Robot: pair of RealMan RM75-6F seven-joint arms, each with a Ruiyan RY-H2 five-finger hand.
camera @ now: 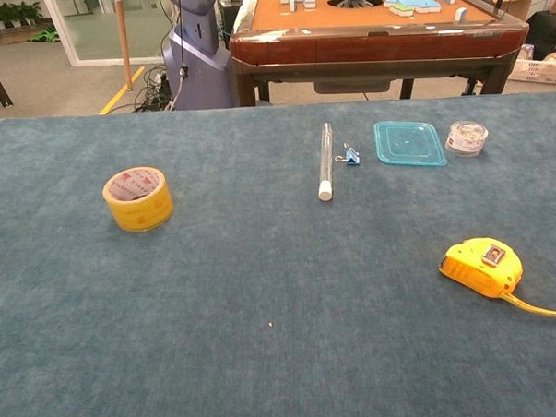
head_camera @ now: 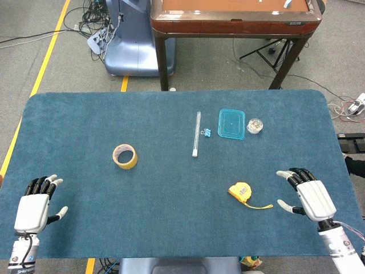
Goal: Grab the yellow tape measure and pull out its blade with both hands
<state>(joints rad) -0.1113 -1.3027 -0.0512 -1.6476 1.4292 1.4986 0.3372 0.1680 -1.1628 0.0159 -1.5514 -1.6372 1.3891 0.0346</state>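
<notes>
Fingers of left hand [head_camera: 35, 206] and right hand [head_camera: 308, 194] spread, holding nothing.

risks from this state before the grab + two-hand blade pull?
1. The yellow tape measure lies near the right hand, while the left hand hovers open at the near left corner; a long reach across could brush the tape roll.
2. A thin yellow strap trails from the case toward the right hand; fingers might catch it and drag the case instead of gripping it.
3. The blade tip isn't discernible in either view, so pinching it may take retries.
</notes>
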